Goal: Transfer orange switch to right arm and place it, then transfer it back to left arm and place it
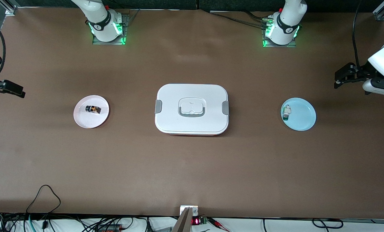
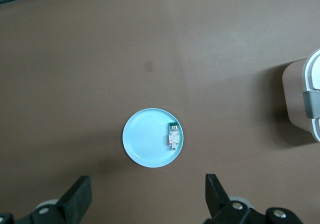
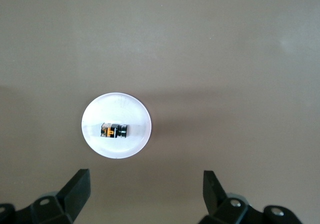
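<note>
The orange switch (image 1: 93,109) (image 3: 113,131), a tiny black cylinder with an orange face, lies on its side on a white plate (image 1: 82,120) (image 3: 130,109) toward the right arm's end of the table. The white box (image 1: 192,125) with grey clips stands in the middle, between the two plates. My right gripper (image 1: 16,90) (image 3: 147,194) hangs high over the table's edge beside the white plate, open and empty. My left gripper (image 1: 337,81) (image 2: 148,199) hangs high over the left arm's end, beside the blue plate (image 1: 303,117) (image 2: 145,139), also open and empty.
A white-and-green part (image 1: 286,112) (image 2: 173,134) lies on the blue plate. The box's edge (image 2: 307,101) shows in the left wrist view. Cables and a small display (image 1: 195,221) run along the table edge nearest the front camera.
</note>
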`<state>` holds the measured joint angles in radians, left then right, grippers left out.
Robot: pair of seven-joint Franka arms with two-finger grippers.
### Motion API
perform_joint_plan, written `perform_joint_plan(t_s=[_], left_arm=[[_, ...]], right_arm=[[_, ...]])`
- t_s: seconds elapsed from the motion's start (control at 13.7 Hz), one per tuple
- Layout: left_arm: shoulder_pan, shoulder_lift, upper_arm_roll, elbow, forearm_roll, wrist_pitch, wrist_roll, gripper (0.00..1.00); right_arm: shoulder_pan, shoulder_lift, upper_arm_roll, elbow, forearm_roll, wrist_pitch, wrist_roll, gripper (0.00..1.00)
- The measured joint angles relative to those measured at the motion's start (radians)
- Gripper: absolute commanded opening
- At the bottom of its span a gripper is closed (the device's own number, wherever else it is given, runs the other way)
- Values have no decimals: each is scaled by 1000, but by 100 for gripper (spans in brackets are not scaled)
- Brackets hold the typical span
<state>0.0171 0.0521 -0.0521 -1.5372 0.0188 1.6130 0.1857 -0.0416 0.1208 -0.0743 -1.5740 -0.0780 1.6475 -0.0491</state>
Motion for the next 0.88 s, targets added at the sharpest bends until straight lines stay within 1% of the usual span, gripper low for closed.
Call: perform_joint_plan(t_s=[0.22, 0.51, 0.88], left_arm=[[0, 0, 0, 0, 0, 0, 0, 100], [0, 0, 0, 0, 0, 0, 0, 100], [0, 0, 0, 0, 0, 0, 0, 100]], right_arm=[[4, -64, 12, -44, 2, -5, 0, 100], [5, -158, 19, -133, 3, -6, 32, 100], [7, -184, 24, -144, 3, -11, 46, 100]])
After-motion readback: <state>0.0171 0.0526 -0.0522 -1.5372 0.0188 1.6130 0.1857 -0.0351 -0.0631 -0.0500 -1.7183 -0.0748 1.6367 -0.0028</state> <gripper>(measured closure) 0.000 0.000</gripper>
